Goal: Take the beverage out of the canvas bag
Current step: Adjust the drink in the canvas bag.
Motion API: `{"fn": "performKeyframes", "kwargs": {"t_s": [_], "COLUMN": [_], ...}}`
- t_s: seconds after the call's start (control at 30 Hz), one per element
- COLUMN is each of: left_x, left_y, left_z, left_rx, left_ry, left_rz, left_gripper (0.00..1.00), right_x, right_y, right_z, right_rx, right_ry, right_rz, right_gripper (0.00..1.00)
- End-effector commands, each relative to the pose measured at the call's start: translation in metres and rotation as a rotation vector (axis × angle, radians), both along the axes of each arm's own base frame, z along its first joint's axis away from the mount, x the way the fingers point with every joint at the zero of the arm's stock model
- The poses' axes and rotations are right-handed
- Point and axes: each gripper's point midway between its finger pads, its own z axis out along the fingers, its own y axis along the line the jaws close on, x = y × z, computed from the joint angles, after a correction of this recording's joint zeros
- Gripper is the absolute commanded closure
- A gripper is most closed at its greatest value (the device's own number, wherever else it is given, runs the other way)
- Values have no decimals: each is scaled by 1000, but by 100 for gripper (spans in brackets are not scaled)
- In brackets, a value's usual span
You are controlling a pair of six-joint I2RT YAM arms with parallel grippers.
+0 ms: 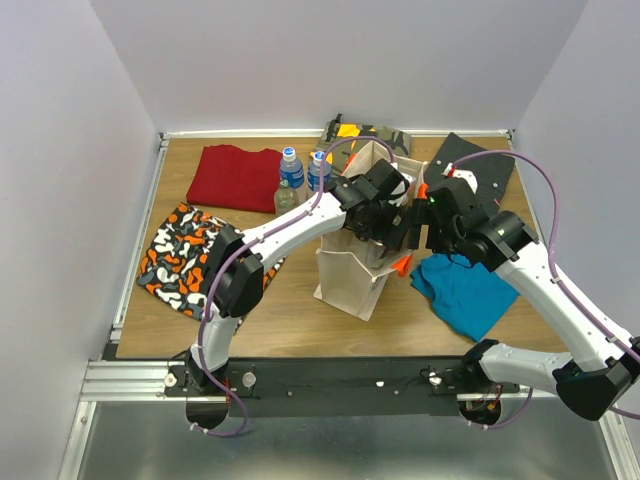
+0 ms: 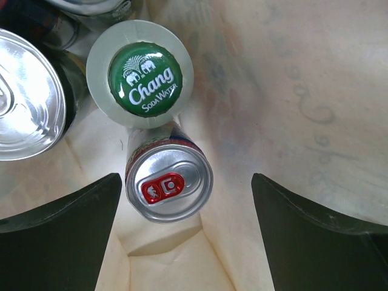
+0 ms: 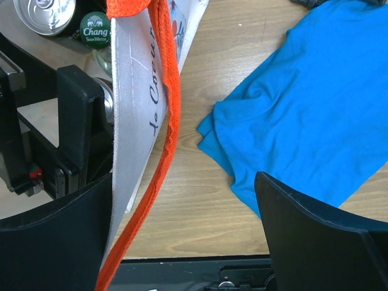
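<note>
The beige canvas bag [image 1: 350, 275] with orange handles stands upright mid-table. My left gripper [image 1: 376, 220] is open inside its mouth. In the left wrist view, the left gripper [image 2: 185, 242] hangs open above a silver can with a red tab [image 2: 169, 185], which sits closer to the left finger. Behind the can stand a bottle with a green Chang cap [image 2: 145, 76] and another silver can [image 2: 24, 97]. My right gripper [image 1: 412, 232] is open at the bag's right rim. In the right wrist view, the right gripper [image 3: 185, 236] straddles the bag wall [image 3: 136, 91] and orange handle [image 3: 163, 139], which lie against its left finger.
Two water bottles [image 1: 290, 172] stand behind and left of the bag beside a red cloth [image 1: 235, 177]. A patterned cloth [image 1: 185, 258] lies at the left and a blue shirt [image 1: 465, 292] at the right. A black cloth [image 1: 478, 165] and a camo cloth [image 1: 365, 133] lie at the back.
</note>
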Motion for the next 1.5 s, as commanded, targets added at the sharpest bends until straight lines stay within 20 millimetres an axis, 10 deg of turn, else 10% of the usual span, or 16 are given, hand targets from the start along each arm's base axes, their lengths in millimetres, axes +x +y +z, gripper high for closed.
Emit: {"fn": "performKeyframes", "kwargs": {"t_s": [0.0,0.6,1.2,1.4,1.47], "left_x": [10,16,14,15,14], "left_y": [0,-1,-1,-3,-3], "left_z": [-6,-15,-18,-18,-18], "left_rx": [1,-5,-5,-5,-4], "left_ry": [-10,-8,3,5,9], "left_rz": [47,75,69,64,64], "left_gripper": [4,10,44,70,100], "right_x": [4,4,7,8,9], "right_y": [-5,-6,-5,-5,-5], "right_z": [10,8,10,12,12], "right_rx": [-7,-9,-10,-11,-11], "right_ry": [-28,-31,-36,-41,-42], "right_rz": [-28,-33,-35,-34,-35], "right_gripper": [0,0,0,0,0]}}
